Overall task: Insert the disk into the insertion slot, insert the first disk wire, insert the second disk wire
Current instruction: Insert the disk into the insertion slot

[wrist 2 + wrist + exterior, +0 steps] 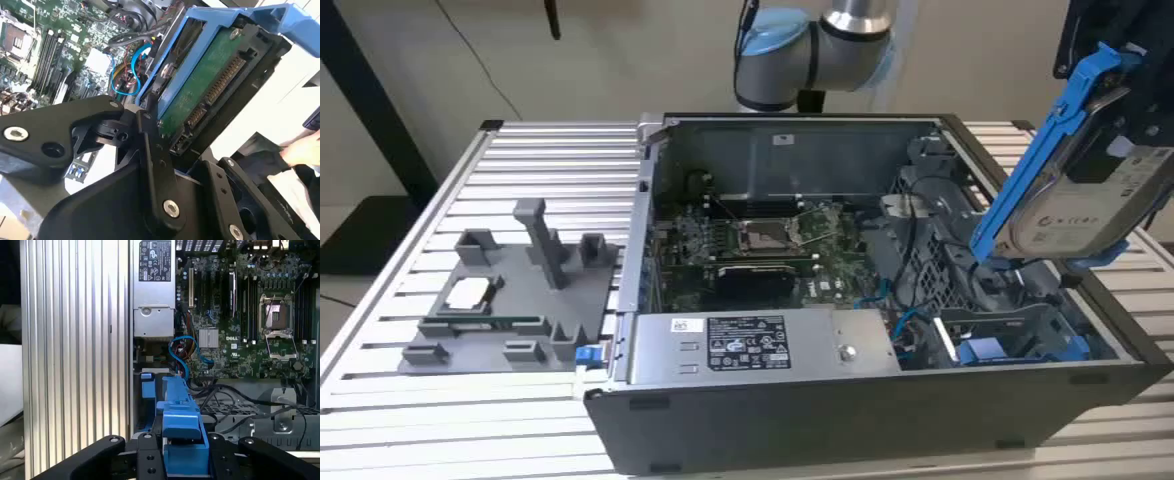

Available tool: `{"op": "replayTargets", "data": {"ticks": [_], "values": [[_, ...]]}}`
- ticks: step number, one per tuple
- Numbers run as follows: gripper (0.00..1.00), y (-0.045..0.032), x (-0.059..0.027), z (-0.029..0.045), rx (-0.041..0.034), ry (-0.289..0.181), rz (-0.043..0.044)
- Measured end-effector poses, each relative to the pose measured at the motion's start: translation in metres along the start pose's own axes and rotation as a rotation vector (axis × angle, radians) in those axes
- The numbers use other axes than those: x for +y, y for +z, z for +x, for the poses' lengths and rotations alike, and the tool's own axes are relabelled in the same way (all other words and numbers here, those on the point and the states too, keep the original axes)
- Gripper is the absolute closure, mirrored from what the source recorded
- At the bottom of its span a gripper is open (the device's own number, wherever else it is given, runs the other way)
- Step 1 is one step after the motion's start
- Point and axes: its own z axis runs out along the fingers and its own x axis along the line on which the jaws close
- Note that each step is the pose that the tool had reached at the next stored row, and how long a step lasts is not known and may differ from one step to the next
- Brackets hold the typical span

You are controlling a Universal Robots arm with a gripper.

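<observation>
I've got the gripper (pixel 182 452) pinching the disk (pixel 1074 195) by its blue frame, held tilted above the computer case (pixel 854 420), over the insertion slot (pixel 994 325), not yet inside.

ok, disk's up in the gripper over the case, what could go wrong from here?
1. The disk hangs tilted in the gripper, not yet in the insertion slot; lowered skewed, it could jam on the slot's sheet metal.
2. The blue cables loop close to the slot and might get pinched.
3. A person's hand shows in the second wrist view, possibly within the arm's reach.
</observation>
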Motion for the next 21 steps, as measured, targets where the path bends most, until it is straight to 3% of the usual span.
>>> {"op": "replayTargets", "data": {"ticks": [21], "values": [[0.67, 0.0055, -0.0002, 0.0000, -0.0003, 0.000, 0.0001]]}}
